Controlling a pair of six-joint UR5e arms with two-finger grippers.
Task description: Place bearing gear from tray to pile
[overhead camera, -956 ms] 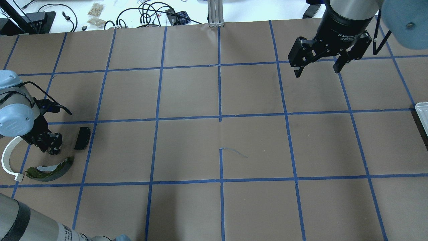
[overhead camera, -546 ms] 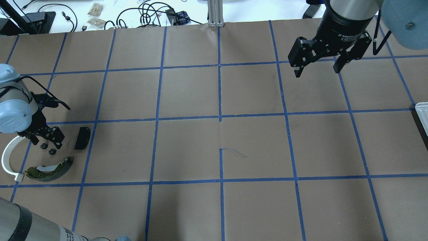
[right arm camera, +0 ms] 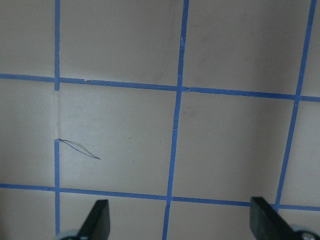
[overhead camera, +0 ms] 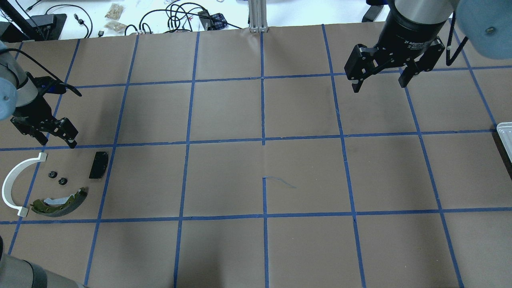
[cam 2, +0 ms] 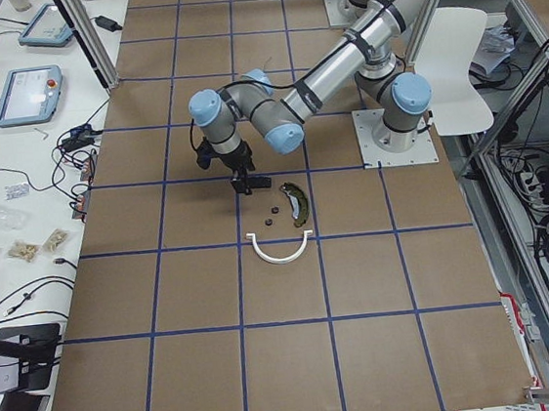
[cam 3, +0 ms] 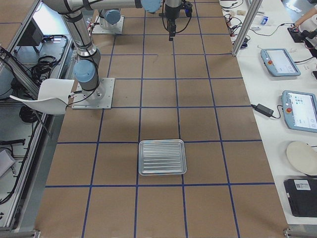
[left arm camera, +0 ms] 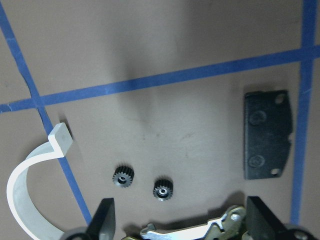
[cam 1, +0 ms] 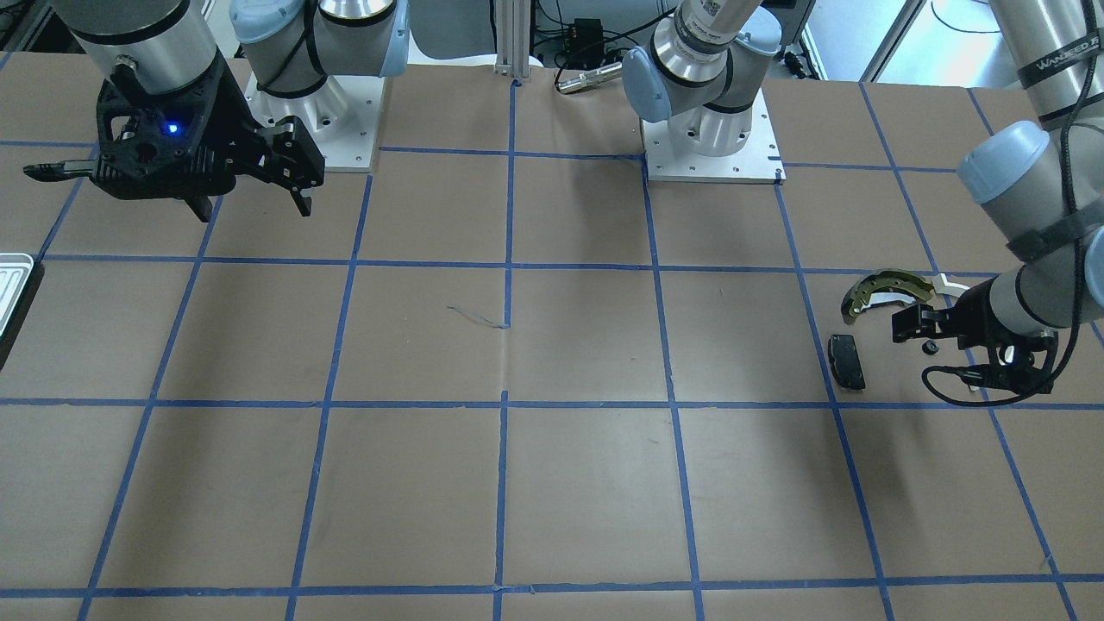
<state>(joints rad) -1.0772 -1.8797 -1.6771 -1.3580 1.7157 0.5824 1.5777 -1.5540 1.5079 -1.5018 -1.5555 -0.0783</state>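
Note:
Two small black bearing gears (overhead camera: 52, 174) (overhead camera: 62, 181) lie side by side on the paper inside the pile, and both show in the left wrist view (left arm camera: 122, 176) (left arm camera: 162, 189). Around them are the white plastic arc (overhead camera: 12, 184), the brass-and-dark brake shoe (overhead camera: 60, 202) and the black brake pad (overhead camera: 98, 164). My left gripper (overhead camera: 56, 140) is open and empty, raised just beyond the pile. My right gripper (overhead camera: 379, 85) is open and empty, high over the far right of the table. The ribbed silver tray (cam 3: 162, 156) holds nothing and shows only as an edge in the overhead view (overhead camera: 505, 132).
Brown paper with a blue tape grid covers the table (overhead camera: 264, 176). Cables and small bags (overhead camera: 176, 16) lie beyond the far edge. The left arm's elbow (overhead camera: 8, 96) is up near its base. The arm bases (cam 1: 711, 147) stand on the robot's side.
My left gripper has opened, lifted off the pile and drawn away toward the far side. A second gear now lies next to the first. The right arm has not moved.

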